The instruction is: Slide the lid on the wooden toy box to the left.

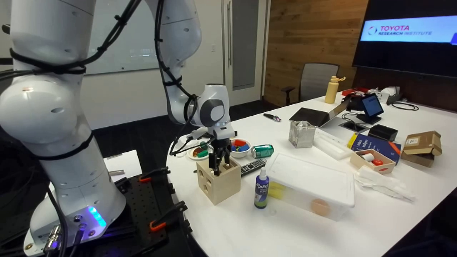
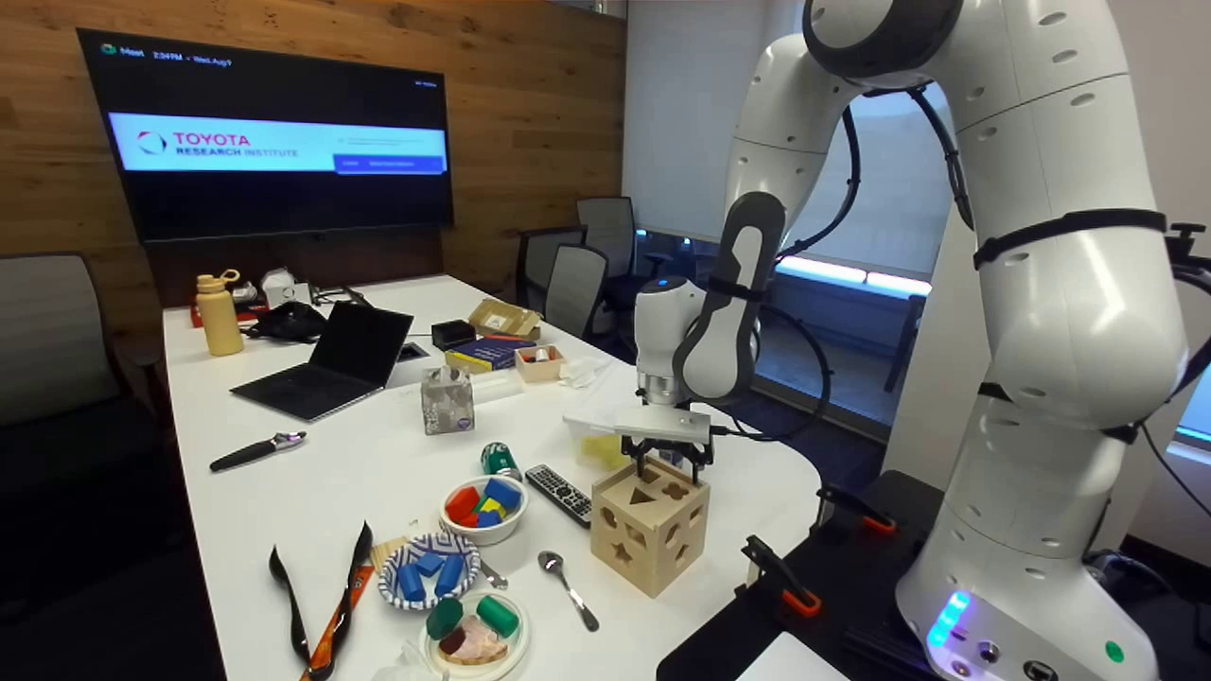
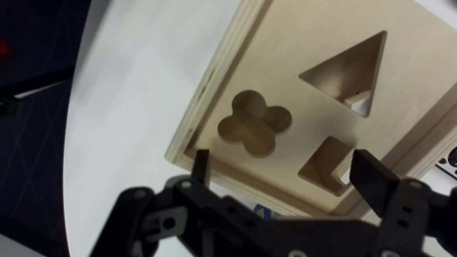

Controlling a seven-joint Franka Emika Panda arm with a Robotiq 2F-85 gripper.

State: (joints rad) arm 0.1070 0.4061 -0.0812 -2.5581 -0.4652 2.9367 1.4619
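The wooden toy box [image 1: 225,187] is a pale cube with dark holes, upright on the white table; it also shows in an exterior view [image 2: 628,549] and the wrist view [image 3: 194,103]. Its lid [image 3: 285,64] is a flat pale panel with triangle, clover and square cut-outs, lying inside the raised rim; it also shows in an exterior view [image 2: 653,506]. My gripper [image 3: 280,167] points down over the box top, open and empty. In the wrist view one fingertip is near the rim's corner, the other beside the square hole. I cannot tell whether the fingertips touch the lid.
A purple spray bottle [image 1: 262,191] and a lidded plastic bin [image 1: 314,178] stand near the box. A remote [image 2: 558,494], a green can [image 2: 499,461], a bowl of blocks [image 2: 484,536] and a spoon [image 2: 570,591] lie around it. Black clamps [image 2: 783,577] sit at the table edge.
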